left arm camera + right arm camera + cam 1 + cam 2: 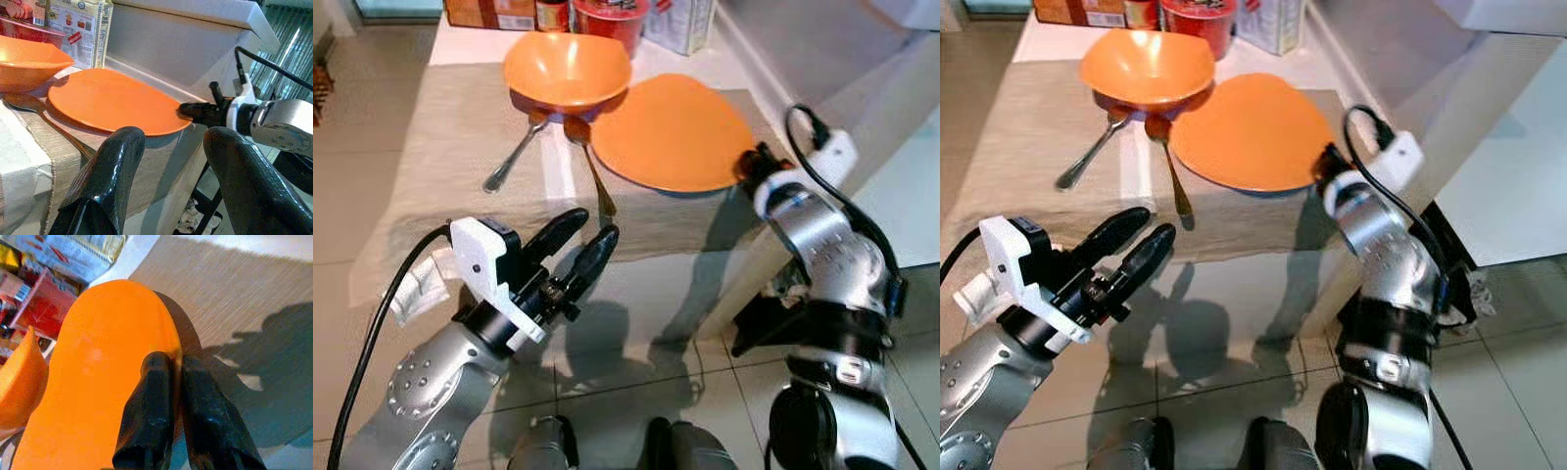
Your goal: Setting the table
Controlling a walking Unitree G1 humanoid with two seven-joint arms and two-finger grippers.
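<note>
An orange plate (671, 132) lies on the beige cloth at the table's right end. My right gripper (744, 164) is shut on the plate's right rim, and the right wrist view shows its fingers (151, 396) pinched close at the plate's edge (98, 372). An orange bowl (566, 67) stands behind the plate to the left. A fork (514, 152) and a spoon (589, 162) lie in front of the bowl. My left gripper (582, 240) hovers open and holds nothing at the table's near edge, just short of the spoon's handle.
A red tub (607, 18) and cartons (680, 22) stand at the back of the table. A white counter (862, 59) rises along the right side. A white packet (419, 289) lies at the cloth's (440, 166) near left corner. Tiled floor lies below.
</note>
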